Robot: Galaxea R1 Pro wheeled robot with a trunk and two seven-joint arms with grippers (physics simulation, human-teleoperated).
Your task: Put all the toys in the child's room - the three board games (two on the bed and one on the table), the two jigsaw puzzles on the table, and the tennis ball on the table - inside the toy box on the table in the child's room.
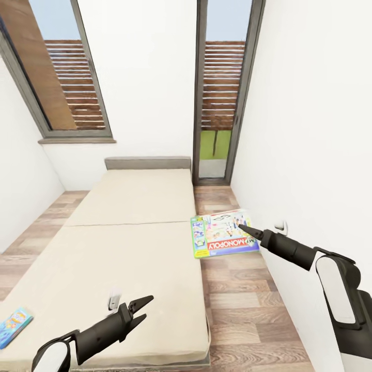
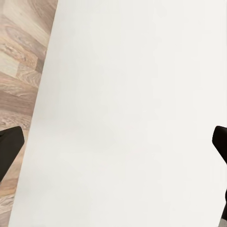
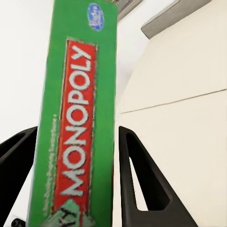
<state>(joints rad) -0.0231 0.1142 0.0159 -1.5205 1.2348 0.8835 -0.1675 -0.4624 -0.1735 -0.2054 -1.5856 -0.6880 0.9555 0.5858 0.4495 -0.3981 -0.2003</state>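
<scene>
Nearest, the black two-fingered left gripper (image 1: pixel 140 309) hangs over the foot of the large beige-mattressed bed (image 1: pixel 129 227) with its fingers spread and nothing between them; its wrist view gives just white wall and a strip of wood-plank floor (image 2: pixel 19 75). Further out on the other side, the black right gripper (image 1: pixel 243 228) pinches the flat green-edged "Monopoly" game box (image 1: pixel 225 233), lifted clear of the mattress beside the bed's edge. The box's long axis runs across, away from that hand toward the bed. The right wrist view adds what the head view blurs: the green edge (image 3: pixel 75 118) sits squarely between both fingers. A small blue printed game box (image 1: pixel 14 324) lies on the mattress far left, closer to the empty left gripper.
</scene>
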